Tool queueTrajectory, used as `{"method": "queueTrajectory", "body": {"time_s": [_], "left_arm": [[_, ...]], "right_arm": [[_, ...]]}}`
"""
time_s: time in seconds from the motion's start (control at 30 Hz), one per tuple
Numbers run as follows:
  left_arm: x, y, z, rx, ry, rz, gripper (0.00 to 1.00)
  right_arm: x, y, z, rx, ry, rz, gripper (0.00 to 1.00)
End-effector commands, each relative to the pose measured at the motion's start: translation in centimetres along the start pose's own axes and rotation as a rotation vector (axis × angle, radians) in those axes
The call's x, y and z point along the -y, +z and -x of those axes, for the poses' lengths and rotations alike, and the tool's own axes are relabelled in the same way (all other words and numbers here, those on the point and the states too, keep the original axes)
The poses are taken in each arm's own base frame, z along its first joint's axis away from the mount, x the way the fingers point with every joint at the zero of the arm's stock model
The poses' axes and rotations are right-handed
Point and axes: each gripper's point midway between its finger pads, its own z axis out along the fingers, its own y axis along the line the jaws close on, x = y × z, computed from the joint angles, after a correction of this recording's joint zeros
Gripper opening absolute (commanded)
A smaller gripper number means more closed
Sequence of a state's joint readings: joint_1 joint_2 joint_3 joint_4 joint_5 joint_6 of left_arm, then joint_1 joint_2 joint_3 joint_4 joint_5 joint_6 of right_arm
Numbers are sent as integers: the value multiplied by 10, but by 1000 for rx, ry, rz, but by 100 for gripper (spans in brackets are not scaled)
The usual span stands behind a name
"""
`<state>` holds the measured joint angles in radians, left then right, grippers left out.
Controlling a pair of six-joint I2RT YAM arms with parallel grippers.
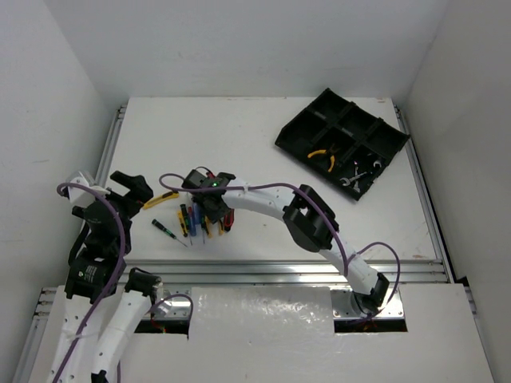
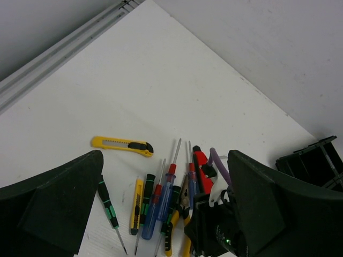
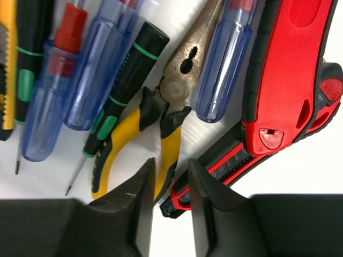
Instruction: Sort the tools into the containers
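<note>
The tools lie in a pile (image 1: 200, 219) at the left middle of the table. My right gripper (image 3: 171, 163) hangs low over the pile, jaws a little apart and straddling one handle of the yellow-handled pliers (image 3: 171, 101) without clamping it. Beside the pliers lie blue-handled screwdrivers (image 3: 91, 80), a black-and-green screwdriver (image 3: 123, 91) and a red-and-black tool like a utility knife (image 3: 289, 69). My left gripper (image 2: 165, 155) is wide open and empty, left of the pile (image 2: 161, 203). The black tray (image 1: 375, 132) at the far right holds yellow-handled pliers (image 1: 323, 155) and silver wrenches (image 1: 355, 177).
A yellow box cutter (image 2: 122, 145) and a black-and-green screwdriver (image 2: 109, 208) lie apart on the left of the pile. The right arm (image 1: 307, 215) stretches across the table's middle. White walls close in the left, back and right sides.
</note>
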<state>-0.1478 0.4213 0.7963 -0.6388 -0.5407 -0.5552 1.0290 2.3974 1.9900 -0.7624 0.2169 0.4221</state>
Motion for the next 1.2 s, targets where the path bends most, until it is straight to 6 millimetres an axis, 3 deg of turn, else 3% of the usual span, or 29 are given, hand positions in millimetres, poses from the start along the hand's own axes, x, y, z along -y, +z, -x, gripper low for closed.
{"method": "queueTrajectory", "body": {"time_s": [0.0,0.2,0.37,0.47,0.6,0.83,0.9,0.93,0.97,1.0,1.03,1.1,1.13,1.17], "left_arm": [[7,4,2,7,3,-26,100],[9,4,1,4,7,-39,100],[10,3,2,5,5,-46,100],[10,3,1,4,9,-46,100],[10,2,2,7,5,-50,100],[13,2,1,3,7,-64,100],[13,3,1,-1,10,-65,100],[13,4,-1,-6,17,-67,100],[14,4,-2,-10,18,-68,100],[15,4,-2,-10,20,-74,100],[14,5,-4,-16,25,-71,100],[16,6,-6,-25,33,-77,100],[16,7,-8,-34,41,-76,100],[17,8,-8,-37,42,-81,100]], "right_arm": [[5,3,0,12,0,-24,30],[1,20,-16,-33,11,-4,31],[0,19,-20,-36,27,6,10],[3,-2,-7,17,47,2,1],[12,-49,13,104,75,-6,0],[41,-121,27,236,124,-32,0],[67,-125,22,237,168,-62,0],[95,-139,23,261,229,-75,0],[130,-138,22,260,297,-108,0],[130,-134,16,242,296,-113,0],[171,-137,14,249,378,-159,0],[209,-131,2,225,457,-192,0],[246,-127,-5,213,527,-237,0],[264,-126,-8,209,557,-263,0]]}}
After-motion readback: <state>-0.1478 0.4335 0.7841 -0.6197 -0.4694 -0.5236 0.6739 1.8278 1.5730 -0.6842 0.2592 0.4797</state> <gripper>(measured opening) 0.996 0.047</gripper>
